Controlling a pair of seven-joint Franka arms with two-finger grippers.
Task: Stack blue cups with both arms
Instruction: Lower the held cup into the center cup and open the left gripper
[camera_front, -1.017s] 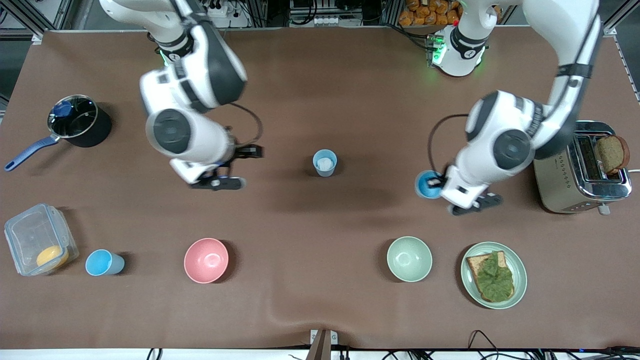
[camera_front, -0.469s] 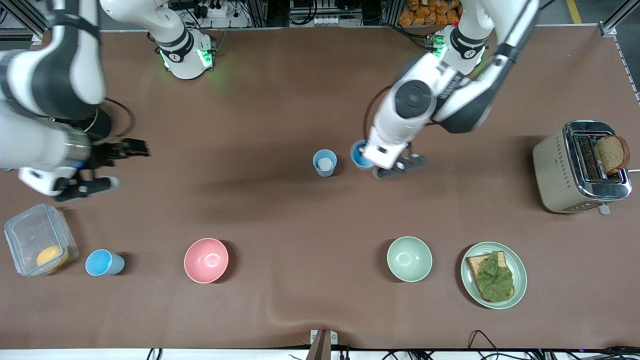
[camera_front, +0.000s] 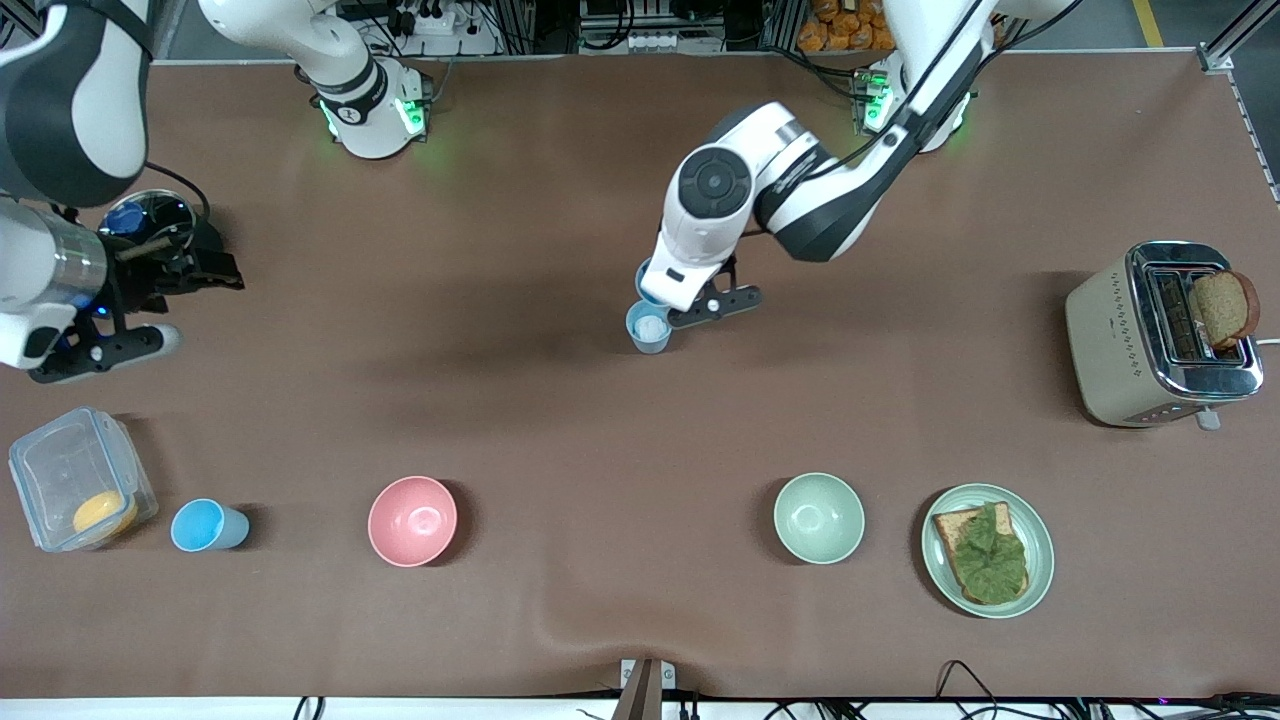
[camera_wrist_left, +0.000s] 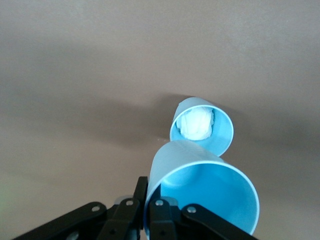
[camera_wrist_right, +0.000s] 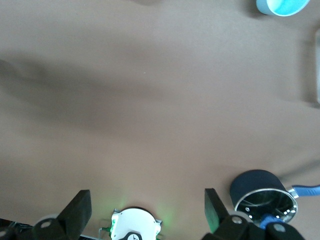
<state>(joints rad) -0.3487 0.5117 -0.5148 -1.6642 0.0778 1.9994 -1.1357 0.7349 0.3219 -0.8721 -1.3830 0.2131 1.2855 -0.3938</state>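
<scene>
The left gripper (camera_wrist_left: 150, 212) pinches the rim of a blue cup (camera_wrist_left: 202, 192) and holds it just above the middle cup (camera_front: 649, 327), which stands at the table's centre with something white inside it. Judging by this, the first stacking is close but not done: the held cup is tilted and not yet seated in the standing one. A third cup (camera_front: 207, 525) sits untouched near the front camera, toward the right arm's end of the table, beside a clear box (camera_front: 75, 490) and apart from the pink bowl (camera_front: 412, 520), so that one is left too. The left arm reaches from its base down to the table's middle, wrist bent over the cups. The right gripper (camera_front: 130, 300), fingers spread wide and empty, hangs beside a dark pot (camera_front: 160, 225), over the table between pot and box.
</scene>
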